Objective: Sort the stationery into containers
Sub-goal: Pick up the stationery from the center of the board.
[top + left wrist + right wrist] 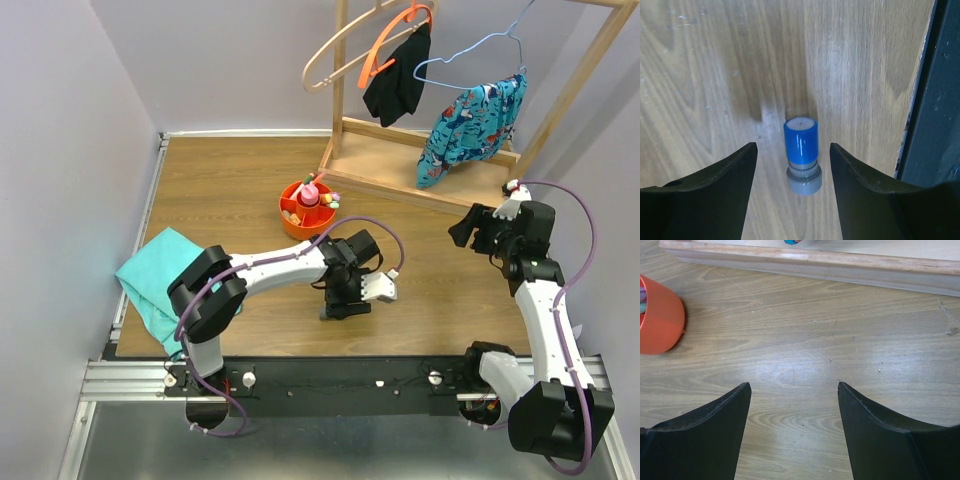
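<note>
Small cylinder (801, 150), glossy blue body with ribbed grey end, on the wooden table (230, 190) near its front edge, between the left gripper's (792, 146) spread fingers, touching neither, orange organiser (305, 208) farther back, right gripper (794, 385) released, grasping nothing

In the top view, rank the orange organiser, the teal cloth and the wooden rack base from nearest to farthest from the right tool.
1. The wooden rack base, just beyond the right tool.
2. The orange organiser, to its left, mid-table.
3. The teal cloth, at the table's left edge.
</note>
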Robot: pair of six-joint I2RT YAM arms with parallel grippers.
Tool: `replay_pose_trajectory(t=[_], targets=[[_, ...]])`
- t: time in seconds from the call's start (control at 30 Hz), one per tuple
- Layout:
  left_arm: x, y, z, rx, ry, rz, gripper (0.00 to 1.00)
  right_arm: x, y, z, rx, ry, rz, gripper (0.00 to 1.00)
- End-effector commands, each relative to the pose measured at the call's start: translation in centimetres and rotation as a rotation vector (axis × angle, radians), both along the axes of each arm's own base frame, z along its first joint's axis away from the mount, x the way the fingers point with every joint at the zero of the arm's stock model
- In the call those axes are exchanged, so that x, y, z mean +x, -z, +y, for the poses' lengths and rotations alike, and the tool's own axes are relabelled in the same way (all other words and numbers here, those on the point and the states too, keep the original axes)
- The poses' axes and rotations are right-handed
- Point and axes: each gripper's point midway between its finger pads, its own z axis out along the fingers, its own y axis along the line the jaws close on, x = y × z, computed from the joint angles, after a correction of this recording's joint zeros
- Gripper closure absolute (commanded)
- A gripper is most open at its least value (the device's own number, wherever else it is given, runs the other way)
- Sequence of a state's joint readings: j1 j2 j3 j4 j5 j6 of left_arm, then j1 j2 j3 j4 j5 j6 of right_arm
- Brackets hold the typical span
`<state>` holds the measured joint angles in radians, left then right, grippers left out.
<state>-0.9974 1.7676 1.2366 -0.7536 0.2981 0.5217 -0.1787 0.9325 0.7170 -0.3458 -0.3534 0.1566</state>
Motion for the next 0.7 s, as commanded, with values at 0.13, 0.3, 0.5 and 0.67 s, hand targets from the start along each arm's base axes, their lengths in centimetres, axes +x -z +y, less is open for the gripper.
replay_pose_trajectory(t=[0.13,0.3,0.5,0.67], targets=[[-0.3,1.2,-0.4,0.019,-0.028,-0.005,0.34,-0.7,0.2,0.5,0.032,-0.007,0.000,0.22],[-0.9,2.2,-0.1,0.026,-0.044,0.018,0.40,-0.6,0.3,0.5,0.043,0.001,0.003,0.22],[-0.9,3.7,0.2,0.033,-0.064,-0.002,0.48,-0.6,0.4,0.5,0.043,0.003,0.008,0.22],[-0.8,3.0,-0.4,0.013,-0.064,0.010,0.58,-0.6,0.6,0.5,0.052,0.008,0.013,0.22]])
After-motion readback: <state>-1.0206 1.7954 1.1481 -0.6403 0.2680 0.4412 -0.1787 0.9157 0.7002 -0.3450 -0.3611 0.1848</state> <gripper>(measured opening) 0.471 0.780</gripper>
